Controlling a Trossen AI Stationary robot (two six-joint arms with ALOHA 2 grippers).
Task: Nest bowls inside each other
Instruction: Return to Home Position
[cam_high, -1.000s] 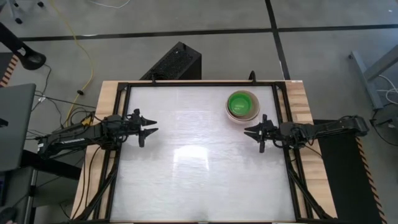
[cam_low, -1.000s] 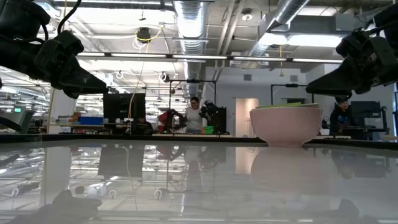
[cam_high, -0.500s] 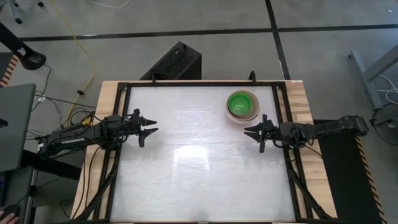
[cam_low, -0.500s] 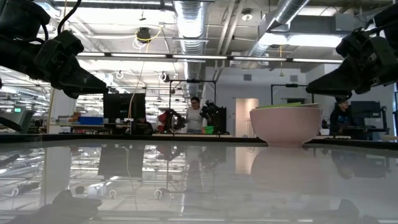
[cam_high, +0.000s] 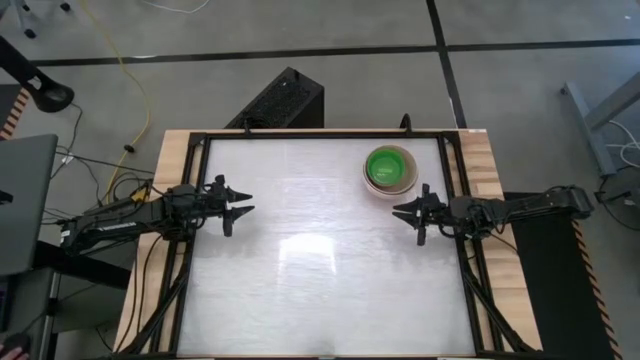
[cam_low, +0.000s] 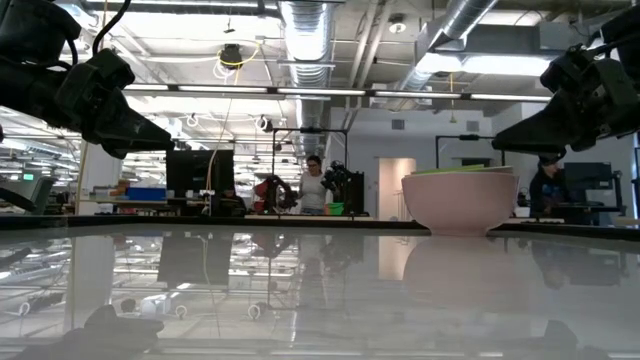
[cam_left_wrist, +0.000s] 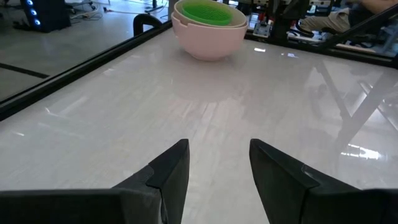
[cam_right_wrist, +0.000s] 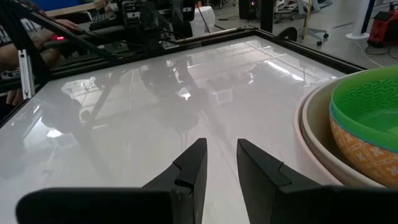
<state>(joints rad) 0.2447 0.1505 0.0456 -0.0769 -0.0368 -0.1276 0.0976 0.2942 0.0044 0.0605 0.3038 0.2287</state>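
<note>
The bowls (cam_high: 389, 169) stand nested in one stack at the table's far right, the outermost pale bowl (cam_low: 460, 203) resting by its base on the white tabletop. Inside it show a beige bowl (cam_right_wrist: 311, 134) and, innermost, the bright green one (cam_left_wrist: 208, 11) with an orange-patterned outside. My left gripper (cam_high: 248, 203) hovers open near the table's left edge, pointing toward the right, nothing between its fingers (cam_left_wrist: 171, 177). My right gripper (cam_high: 398, 211) hovers open at the right edge, just nearward of the stack, pointing left, with nothing in it (cam_right_wrist: 222, 158).
A black frame rail (cam_high: 455, 190) runs around the tabletop. A black box (cam_high: 285, 100) stands on the floor beyond the far edge. Bare white tabletop (cam_high: 320, 250) stretches between the two grippers. People show in the room behind (cam_low: 314, 185).
</note>
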